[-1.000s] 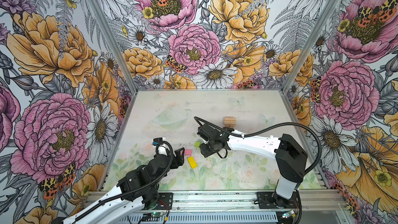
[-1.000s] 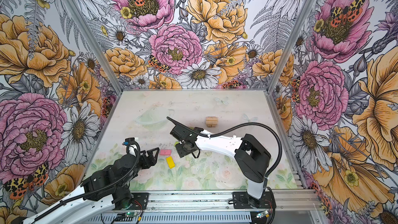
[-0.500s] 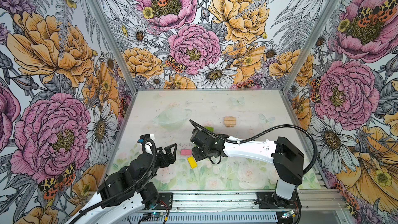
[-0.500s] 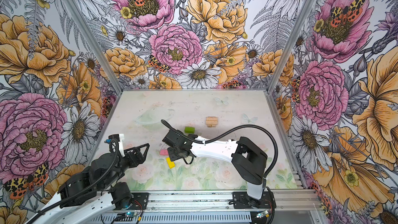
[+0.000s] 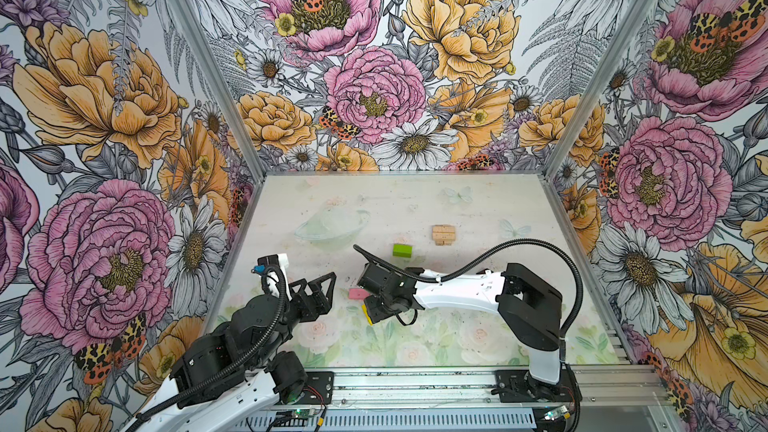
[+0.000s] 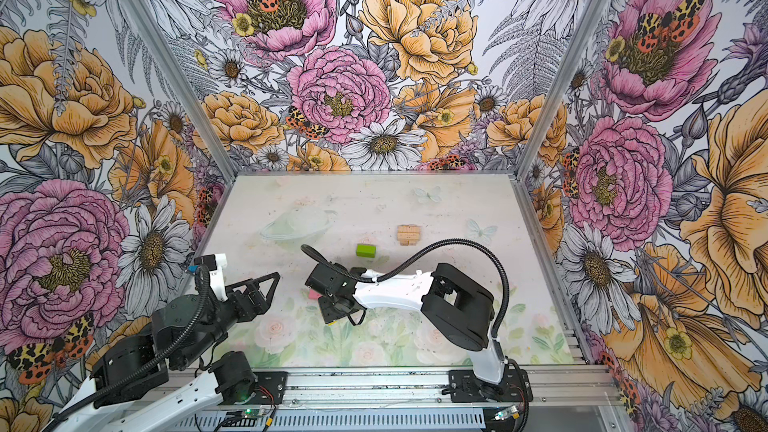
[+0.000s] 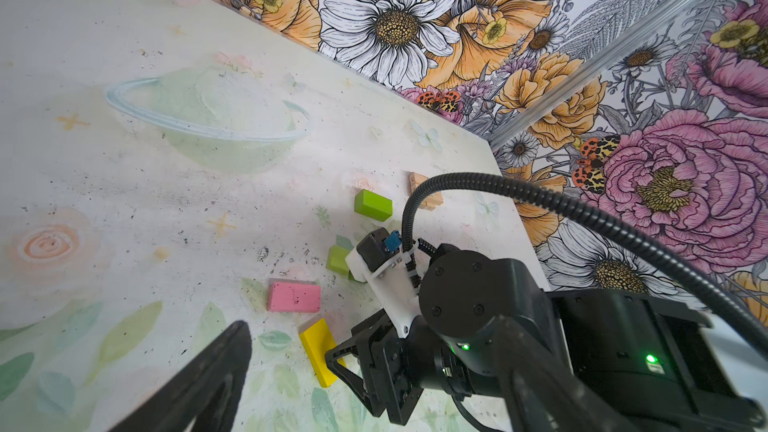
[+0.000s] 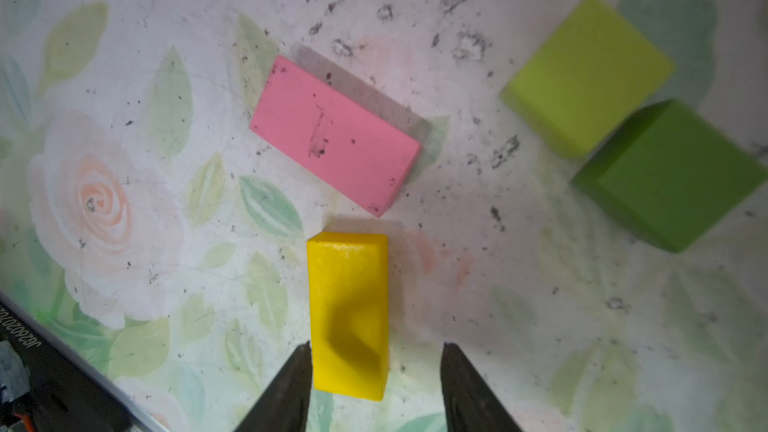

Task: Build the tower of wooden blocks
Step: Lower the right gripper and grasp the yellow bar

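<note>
Gap beside yellow oblong (image 8: 348, 284) in open right jaws | left jaws spread wide

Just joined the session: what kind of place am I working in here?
Probably a lab robot test cell, not a home: floral wall panels in aluminium frames box in the printed tabletop, and the left arm and right arm are bolted to a front rail.

The only writing is a short row of pale letters and digits on the dark strip (image 8: 50, 376), well apart from the yellow oblong (image 8: 348, 313) in the right wrist view, cut off and too blurred to read with certainty.
</note>
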{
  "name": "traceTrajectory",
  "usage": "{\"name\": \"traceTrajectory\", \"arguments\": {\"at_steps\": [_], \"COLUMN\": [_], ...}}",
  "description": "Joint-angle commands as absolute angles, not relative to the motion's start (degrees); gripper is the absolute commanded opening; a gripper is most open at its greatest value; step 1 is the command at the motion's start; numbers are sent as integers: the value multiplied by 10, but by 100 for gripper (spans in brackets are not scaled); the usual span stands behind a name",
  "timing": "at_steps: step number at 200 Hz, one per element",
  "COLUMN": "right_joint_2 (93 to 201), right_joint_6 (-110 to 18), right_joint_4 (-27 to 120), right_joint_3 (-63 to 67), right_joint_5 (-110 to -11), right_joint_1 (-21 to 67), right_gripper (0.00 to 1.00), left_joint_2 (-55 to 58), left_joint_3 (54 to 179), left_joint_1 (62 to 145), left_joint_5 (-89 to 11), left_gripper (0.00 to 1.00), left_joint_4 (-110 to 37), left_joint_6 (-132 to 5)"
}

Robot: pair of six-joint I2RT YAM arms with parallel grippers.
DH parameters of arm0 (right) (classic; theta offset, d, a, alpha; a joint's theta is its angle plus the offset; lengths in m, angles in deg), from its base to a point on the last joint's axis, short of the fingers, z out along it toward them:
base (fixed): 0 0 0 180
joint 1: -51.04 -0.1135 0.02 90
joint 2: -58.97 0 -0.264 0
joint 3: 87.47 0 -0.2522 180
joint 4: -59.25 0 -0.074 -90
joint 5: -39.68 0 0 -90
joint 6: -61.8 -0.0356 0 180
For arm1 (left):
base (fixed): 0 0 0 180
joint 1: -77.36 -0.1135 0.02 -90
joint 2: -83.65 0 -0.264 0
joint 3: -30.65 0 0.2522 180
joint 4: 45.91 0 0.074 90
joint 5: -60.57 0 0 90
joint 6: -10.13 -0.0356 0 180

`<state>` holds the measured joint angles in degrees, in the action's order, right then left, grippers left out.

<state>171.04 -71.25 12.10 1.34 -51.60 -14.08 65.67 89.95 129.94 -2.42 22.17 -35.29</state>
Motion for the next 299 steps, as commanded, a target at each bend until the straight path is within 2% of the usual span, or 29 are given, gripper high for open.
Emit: {"name": "traceTrajectory", "arguments": {"at_steps": [1, 104, 144, 178, 299], "right_joint_2": [1720, 1768, 1773, 1761, 1618], "right_joint_6": [-713, -719, -723, -724, -704], "right_joint_4": [120, 79, 77, 77, 76], "right_joint_3": [-13, -46, -46, -39, 38], "right_joint_5": [-507, -459, -458, -458, -446], "right_joint_1": [-147, -165, -165, -162, -93], "right_gripper": [52, 51, 40, 26, 26], "left_joint_2": [670, 707, 717, 716, 687], "left_joint_3": [913, 920, 924, 928, 921], "left_joint_1": [1293, 1293, 1293, 1293, 1293], "left_joint_5": [-27, -8, -11, -10, -1], "left_gripper": [93, 93, 93, 93, 96], "left_joint_4": [240, 261, 266, 269, 248], "left_joint_6": [-364, -364, -363, -363, -361]}}
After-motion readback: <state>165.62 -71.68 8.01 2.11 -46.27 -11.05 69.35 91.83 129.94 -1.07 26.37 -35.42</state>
